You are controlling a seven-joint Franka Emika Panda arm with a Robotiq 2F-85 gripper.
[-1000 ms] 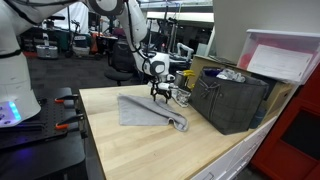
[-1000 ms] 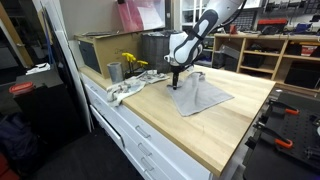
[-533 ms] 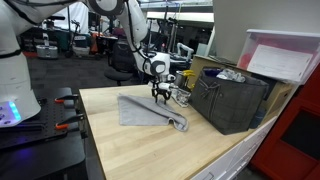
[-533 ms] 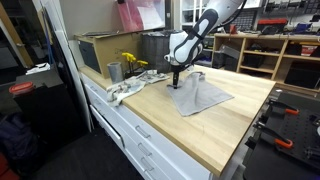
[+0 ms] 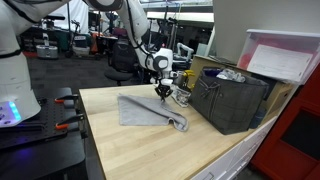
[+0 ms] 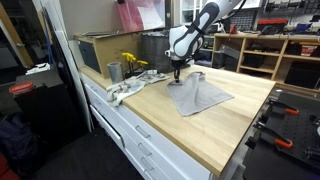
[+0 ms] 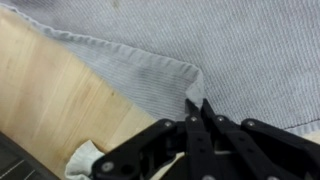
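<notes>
Since the earlier frame the pincer (image 5: 161,91) has risen slightly, drawing one corner of the grey cloth (image 5: 140,110) up with it. The wrist view shows its fingers closed tight on that corner. The remainder of the cloth lies rumpled on the wooden counter (image 5: 130,150), just beside the dark crate (image 5: 235,100).
</notes>
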